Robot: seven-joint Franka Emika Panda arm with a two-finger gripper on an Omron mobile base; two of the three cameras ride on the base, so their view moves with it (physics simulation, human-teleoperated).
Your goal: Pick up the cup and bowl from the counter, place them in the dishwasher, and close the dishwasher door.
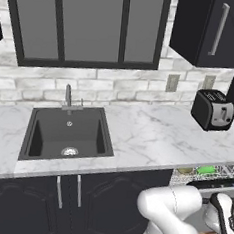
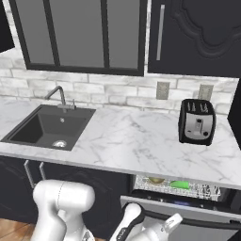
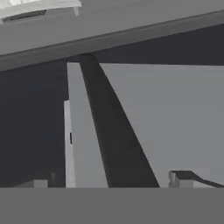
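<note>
Dishwasher [image 2: 183, 190] sits under the counter [image 2: 132, 141] right of the sink [image 2: 44, 127], its door [image 2: 188, 221] part-raised; something green [image 2: 179, 184] and something yellowish [image 2: 156, 180], likely the cup and bowl, lie in the rack. Loading looks done; shutting remains. The gripper [image 3: 111, 181] is spread wide, empty, close to the door.

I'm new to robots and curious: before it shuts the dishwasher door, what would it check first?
1. Cup and bowl off the counter: ok, neither remains there.
2. Items in the dishwasher rack: ok, a green item and a tan one sit inside.
3. Dishwasher door shut: not ok, partly open.
4. Fingers empty: ok, spread with nothing between.
5. Hand touching the door: cannot tell.
6. Toaster clear of the work: ok.
</note>
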